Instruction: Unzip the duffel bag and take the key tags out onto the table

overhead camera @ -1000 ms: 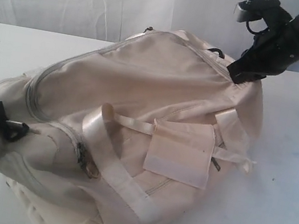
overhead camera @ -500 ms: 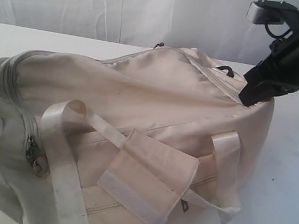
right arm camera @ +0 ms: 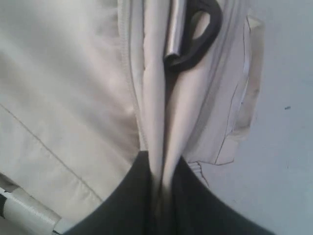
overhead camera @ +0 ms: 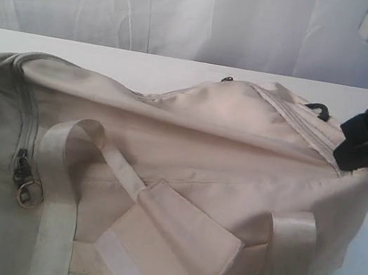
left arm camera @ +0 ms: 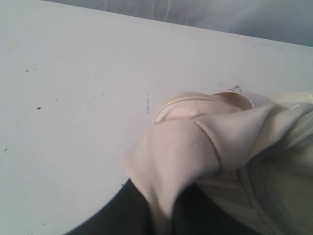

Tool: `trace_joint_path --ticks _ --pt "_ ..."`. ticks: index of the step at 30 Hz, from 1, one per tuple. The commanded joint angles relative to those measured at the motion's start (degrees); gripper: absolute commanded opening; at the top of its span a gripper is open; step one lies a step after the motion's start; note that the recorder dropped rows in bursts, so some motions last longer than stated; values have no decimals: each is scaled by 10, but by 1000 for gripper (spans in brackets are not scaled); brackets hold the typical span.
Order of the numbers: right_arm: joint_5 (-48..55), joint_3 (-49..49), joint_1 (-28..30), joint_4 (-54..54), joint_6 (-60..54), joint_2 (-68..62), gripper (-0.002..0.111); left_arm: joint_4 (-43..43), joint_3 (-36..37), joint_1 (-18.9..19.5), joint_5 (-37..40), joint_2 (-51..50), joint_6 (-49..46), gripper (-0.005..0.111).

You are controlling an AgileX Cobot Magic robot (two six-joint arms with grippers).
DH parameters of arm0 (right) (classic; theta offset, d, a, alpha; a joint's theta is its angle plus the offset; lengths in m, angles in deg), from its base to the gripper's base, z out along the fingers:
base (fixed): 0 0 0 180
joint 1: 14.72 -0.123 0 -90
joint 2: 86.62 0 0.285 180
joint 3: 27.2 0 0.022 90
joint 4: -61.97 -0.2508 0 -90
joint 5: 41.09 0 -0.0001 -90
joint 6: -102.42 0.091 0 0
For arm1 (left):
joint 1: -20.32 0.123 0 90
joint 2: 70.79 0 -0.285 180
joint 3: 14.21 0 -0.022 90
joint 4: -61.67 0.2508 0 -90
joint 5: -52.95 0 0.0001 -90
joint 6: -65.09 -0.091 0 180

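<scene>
Across the table (overhead camera: 147, 63), duffel bag (overhead camera: 206, 134) lengthwise

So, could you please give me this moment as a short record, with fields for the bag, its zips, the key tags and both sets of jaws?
duffel bag: cream, gripped at both ends, over the white table
zips: shut wherever they show; a metal pull hangs near the left end
key tags: not in sight
left jaws: shut on a fold of fabric at the bag's left end
right jaws: shut on a fold beside the black ring
</scene>
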Motion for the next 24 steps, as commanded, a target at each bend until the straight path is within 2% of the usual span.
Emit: trace_joint_path --ticks 1,8,11,16,21,24 --pt "-49 35 9 46 29 36 0 15 -27 8 -108 -27 6 0" --pt "-142 65 9 17 32 10 0 70 -66 8 -89 -46 6 0" --pt "-167 73 9 -26 32 -5 0 147 -91 8 -93 -46 11 0" --pt "-163 73 9 -114 -3 -18 0 243 -109 8 -94 -47 140 0" --pt "-163 73 9 -120 -18 -20 0 310 -109 8 -74 -55 160 0" --pt "-163 73 9 -120 -27 -20 0 312 -109 8 -94 -62 179 0"
